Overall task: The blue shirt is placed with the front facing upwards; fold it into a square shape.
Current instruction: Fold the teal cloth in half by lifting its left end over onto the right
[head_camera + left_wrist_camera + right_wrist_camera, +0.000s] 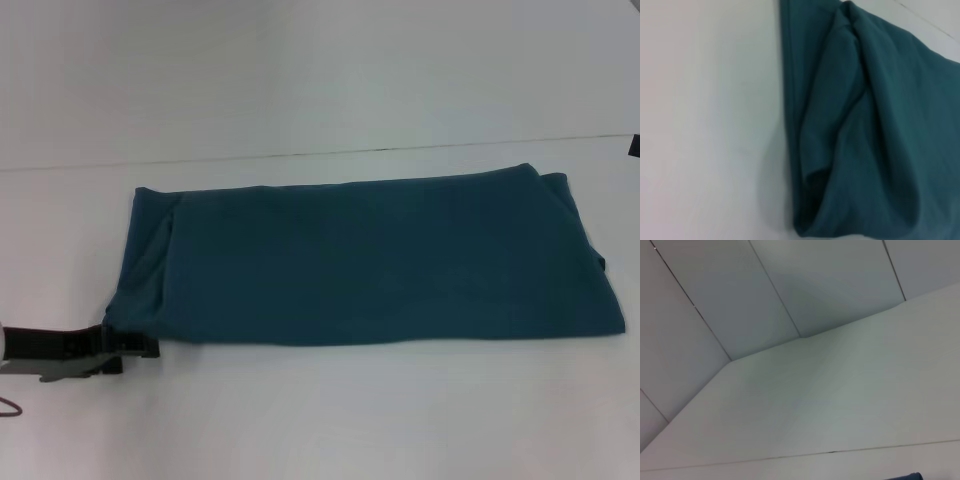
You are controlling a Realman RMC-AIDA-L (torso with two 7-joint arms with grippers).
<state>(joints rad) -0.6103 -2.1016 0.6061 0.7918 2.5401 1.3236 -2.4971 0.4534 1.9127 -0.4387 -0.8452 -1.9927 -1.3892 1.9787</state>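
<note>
The blue shirt (370, 262) lies across the middle of the desk (320, 420) as a long folded band, so a last crosswise fold into a square seems due. The left gripper (140, 346) sits at its near left corner; whether it grips cloth I cannot tell. Next it needs a firm pinch. The right gripper is out of sight.

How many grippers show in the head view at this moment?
1 fully: the left gripper sits at the blue shirt's near left corner. A dark sliver at the right edge may be the right arm.
</note>
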